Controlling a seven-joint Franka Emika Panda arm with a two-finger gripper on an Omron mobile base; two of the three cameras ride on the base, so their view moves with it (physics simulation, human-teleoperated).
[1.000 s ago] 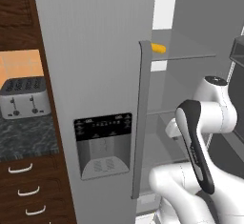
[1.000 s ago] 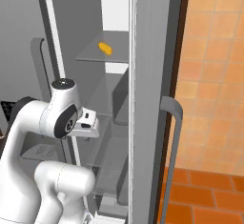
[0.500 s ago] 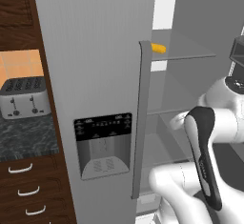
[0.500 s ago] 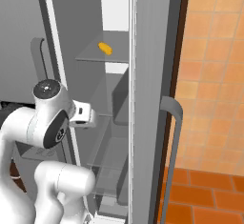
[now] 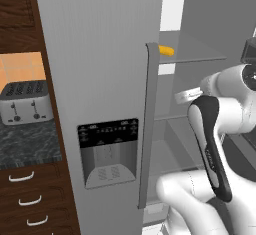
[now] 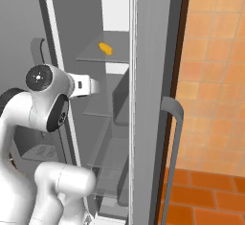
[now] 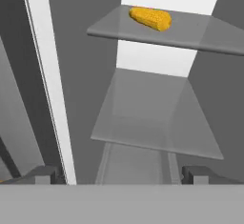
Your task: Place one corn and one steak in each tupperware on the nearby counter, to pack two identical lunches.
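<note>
Rendered kitchen, tall grey fridge (image 5: 100, 79) standing open, its interior of translucent grey shelves right of centre in the left base view and left of centre in the right base view. Orange tiled wall and floor (image 6: 215, 75) on the right of the right base view. In the left base view, far left: black marbled worktop (image 5: 25, 146) over dark brown drawers with silver handles, silver four-slot toaster (image 5: 24, 101) sitting on it.

One small yellow corn cob (image 7: 150, 18) lies on the upper glass shelf (image 7: 190, 35) inside the fridge, nearer that shelf's front, top centre of the hand view (same cob upper middle in the left base view (image 5: 166, 51) and upper left-centre in the right base view (image 6: 105, 49)).

White arm reaches into the fridge opening, below the cob's shelf. End effector (image 7: 121, 174): finger tips (image 7: 196, 174) at the bottom corners of the hand view, spread wide apart, nothing between them, pointing at the lower shelf, well short of the cob.
</note>
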